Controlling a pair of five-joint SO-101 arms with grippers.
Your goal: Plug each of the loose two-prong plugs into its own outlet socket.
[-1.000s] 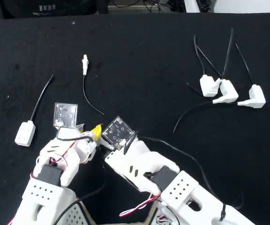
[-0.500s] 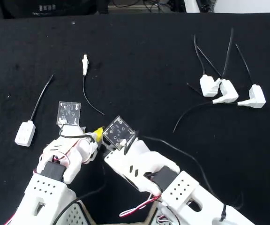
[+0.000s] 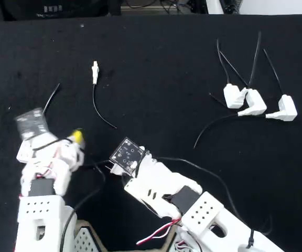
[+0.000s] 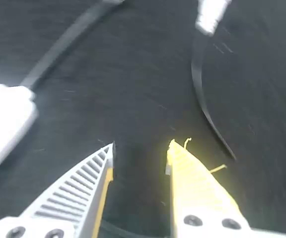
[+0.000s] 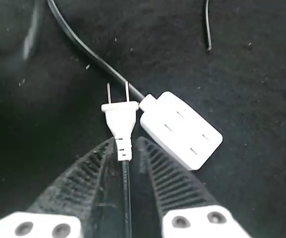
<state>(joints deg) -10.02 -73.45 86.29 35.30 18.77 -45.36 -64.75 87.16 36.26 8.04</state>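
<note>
My right gripper [image 5: 125, 142] is shut on the tail of a white two-prong plug [image 5: 118, 117], prongs pointing away from me. Its body lies just beside a white outlet block [image 5: 181, 130] with several slots, not inserted. In the high view the right arm [image 3: 156, 181] covers them only in part. My left gripper [image 4: 140, 147] is open with nothing between its grey and yellow fingers [image 4: 192, 178]. A white outlet block [image 4: 4, 124] on a black cord lies off to one side of it. Farther off lies a small white plug [image 4: 210, 15] with a black cord, also in the high view [image 3: 94, 71].
Three white plug pieces with black cords lie at the right of the black table [image 3: 156, 52]: one [image 3: 234, 96], a second [image 3: 255, 102], a third [image 3: 285, 108]. A black cord [image 3: 214, 181] trails beside the right arm. The left arm [image 3: 43, 173] stands at the left front.
The left arm has swung away to the left, from beside the right gripper to over the left outlet block. The right arm shifted slightly, still holding its plug.
</note>
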